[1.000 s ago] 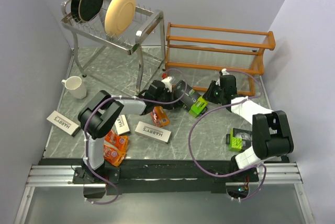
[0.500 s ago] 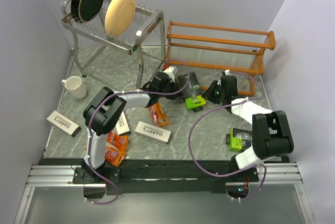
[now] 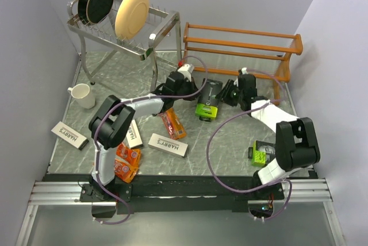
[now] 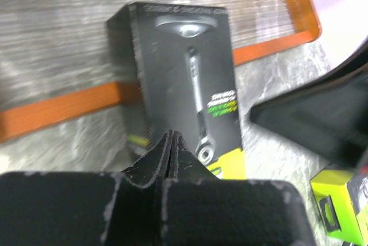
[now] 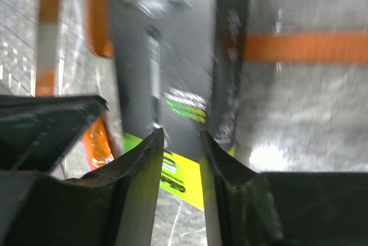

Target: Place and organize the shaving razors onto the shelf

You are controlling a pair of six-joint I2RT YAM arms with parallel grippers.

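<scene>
A black-and-lime-green razor pack (image 3: 208, 100) lies tilted in front of the orange-brown shelf (image 3: 241, 50), between my two grippers. My left gripper (image 3: 195, 89) is at its left, fingers pressed together, tips at the pack's lime end (image 4: 178, 68). They do not pinch it. My right gripper (image 3: 226, 93) is at its right, jaws a little apart and empty, and the pack (image 5: 172, 56) lies just beyond the tips. A second black-and-lime pack (image 3: 263, 153) lies by the right arm. White HARRY'S boxes (image 3: 168, 144) (image 3: 69, 135) (image 3: 134, 137) and orange packs (image 3: 126, 162) (image 3: 172, 122) lie on the table.
A silver metal rack (image 3: 75, 25) holding a black and a cream plate stands at the back left, its legs close to my left arm. A white mug (image 3: 82, 95) sits at the left. The shelf's lowest rail (image 4: 57, 111) (image 5: 310, 47) runs just behind the pack.
Both grippers have moved toward the shelf. The black-and-lime pack has moved up and left with them and turned, now closer to the shelf's lowest rail.
</scene>
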